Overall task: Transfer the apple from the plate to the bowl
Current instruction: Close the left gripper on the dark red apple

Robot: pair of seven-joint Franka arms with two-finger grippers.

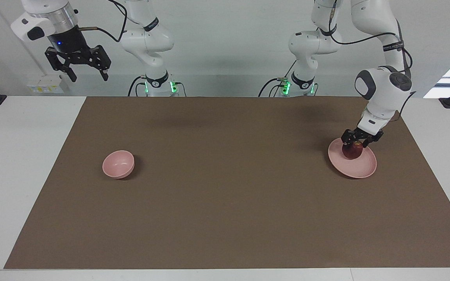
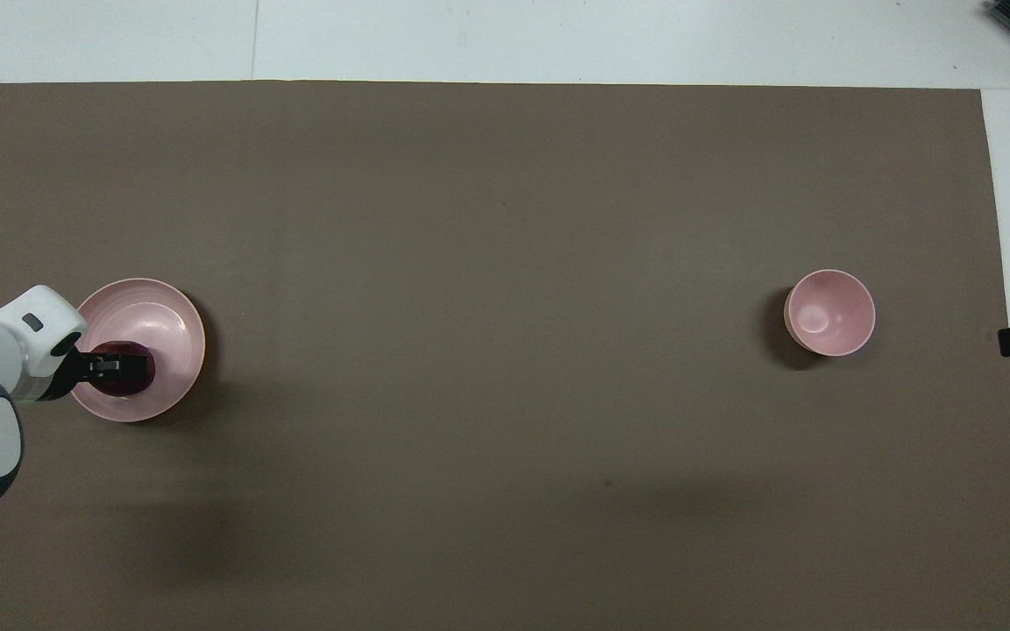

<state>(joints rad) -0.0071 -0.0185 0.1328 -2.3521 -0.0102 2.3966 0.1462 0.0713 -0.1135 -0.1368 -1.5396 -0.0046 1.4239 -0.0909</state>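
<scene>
The left gripper [image 1: 353, 143] is sitting down on the apple [image 1: 352, 151], its jaws straddling the fruit's top; whether they are squeezing it yet, I cannot tell. The apple is lying on the plate [image 1: 359, 168] at about the twelve o'clock part in the facing view, toward the left arm's end of the table. The bowl [image 1: 118, 164] is standing well apart toward the right arm's end. The right gripper [image 1: 84, 72] is waiting high up, jaws spread open

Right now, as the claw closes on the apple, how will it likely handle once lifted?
The apple looks round and smooth, so it may roll on the plate or slip if pinched off-centre. It looks firm, probably keeping its shape in the left claw.
</scene>
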